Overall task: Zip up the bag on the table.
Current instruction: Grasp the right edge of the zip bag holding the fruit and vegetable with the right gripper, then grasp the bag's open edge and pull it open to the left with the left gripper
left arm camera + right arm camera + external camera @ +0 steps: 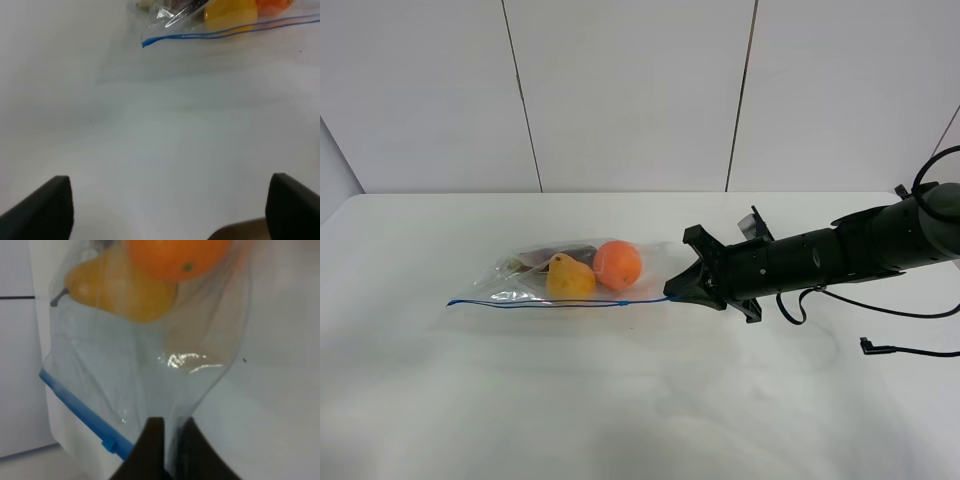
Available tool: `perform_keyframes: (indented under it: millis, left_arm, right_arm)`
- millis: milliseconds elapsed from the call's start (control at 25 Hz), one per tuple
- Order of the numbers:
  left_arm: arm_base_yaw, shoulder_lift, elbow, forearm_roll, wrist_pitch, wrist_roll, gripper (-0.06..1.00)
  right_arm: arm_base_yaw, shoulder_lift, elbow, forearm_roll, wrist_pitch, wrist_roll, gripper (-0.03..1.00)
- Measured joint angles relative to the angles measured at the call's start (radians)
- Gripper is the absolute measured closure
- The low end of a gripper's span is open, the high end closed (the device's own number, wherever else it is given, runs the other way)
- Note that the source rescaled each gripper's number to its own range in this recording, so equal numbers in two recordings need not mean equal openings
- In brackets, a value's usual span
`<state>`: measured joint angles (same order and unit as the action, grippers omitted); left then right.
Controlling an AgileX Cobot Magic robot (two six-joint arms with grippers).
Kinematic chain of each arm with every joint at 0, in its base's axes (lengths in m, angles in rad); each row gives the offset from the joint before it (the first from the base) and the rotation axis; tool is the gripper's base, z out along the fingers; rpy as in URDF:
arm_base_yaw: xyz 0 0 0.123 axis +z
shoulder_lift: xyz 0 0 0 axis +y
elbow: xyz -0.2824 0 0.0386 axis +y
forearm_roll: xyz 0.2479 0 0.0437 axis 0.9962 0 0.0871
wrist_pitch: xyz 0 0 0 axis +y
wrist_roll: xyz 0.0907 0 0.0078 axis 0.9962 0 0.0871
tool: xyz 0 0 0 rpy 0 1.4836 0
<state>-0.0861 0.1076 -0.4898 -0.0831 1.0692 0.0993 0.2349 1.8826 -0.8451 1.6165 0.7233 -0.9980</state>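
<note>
One bag corner sits pinched in the right claw.

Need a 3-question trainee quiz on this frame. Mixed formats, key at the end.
1. Fill in: the zipper strip along the bag is ____ in colour.
2. True or false: the right gripper is shut on the bag's plastic.
3. Pick one. The left gripper is: A) open, clear of the bag; B) shut on the zipper strip; C) out of view.

Key: 1 blue; 2 true; 3 A.
</note>
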Motion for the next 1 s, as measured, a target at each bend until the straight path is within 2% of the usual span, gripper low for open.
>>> perform_keyframes:
  millis: [80,720,920,1000]
  left_arm:
    - [0.000,0.000,0.000,0.000,0.000,0.000,-0.06]
    - [0.000,0.000,-0.016,-0.001,-0.001,0.011,-0.06]
    - [0.000,0.027,-0.057,-0.076,-0.032,0.011,-0.06]
    - [0.000,0.073,-0.058,-0.106,-0.079,0.019,-0.06]
  right_arm:
    - [0.000,0.000,0.000,0.003,0.005,-0.015,0.97]
    - [0.000,0.000,0.000,0.023,0.009,-0.041,0.97]
    - [0.000,0.000,0.000,0.023,0.009,-0.070,0.97]
    - [0.000,0.000,0.000,0.025,0.007,-0.080,0.97]
